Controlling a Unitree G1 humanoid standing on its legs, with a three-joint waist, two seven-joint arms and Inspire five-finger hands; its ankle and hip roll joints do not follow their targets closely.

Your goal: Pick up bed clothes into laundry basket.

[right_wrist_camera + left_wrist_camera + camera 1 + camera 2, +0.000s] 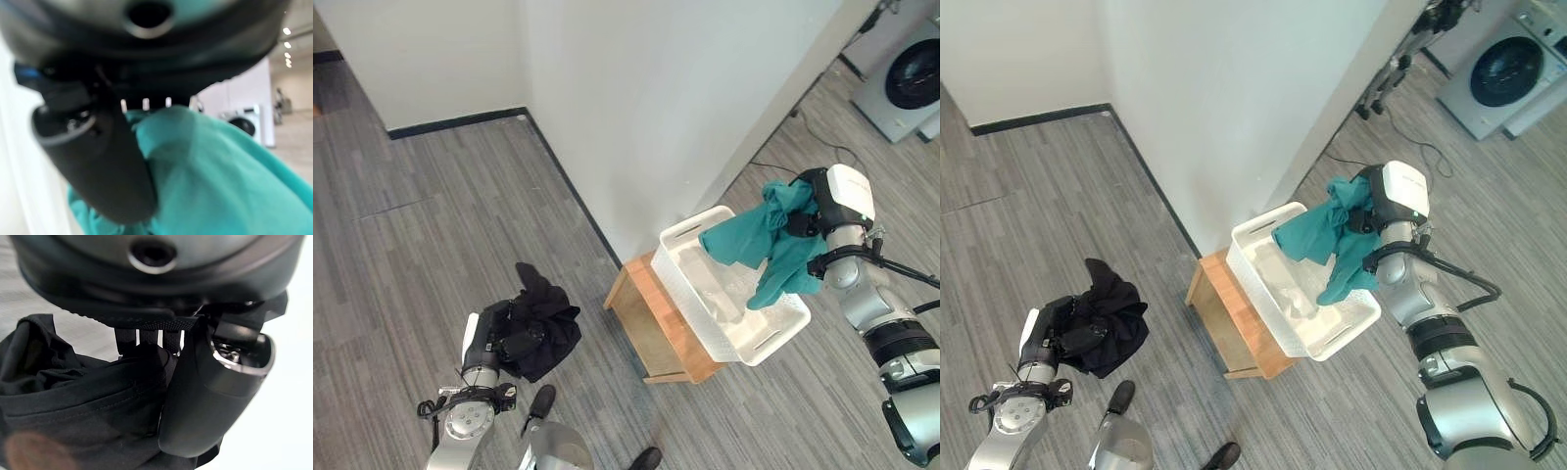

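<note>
Teal cloth garment (766, 241) is hanging from the right robot hand (815, 217), which is clutching it above a white slotted plastic laundry basket (767, 343) sitting on a low wooden bench (644, 313). Left robot hand (501, 335) is gripping a black bundled garment (546, 328).

The teal garment (764, 240) looks like soft matt cloth, creased where it hangs. The black garment (540, 331) is matt cloth too, with a stitched seam. The laundry basket (773, 338) is smooth white plastic with slotted walls. Under it, the low table (646, 313) is pale, plain wood. The floor (431, 225) is matt grey, wood-grain planks.
</note>
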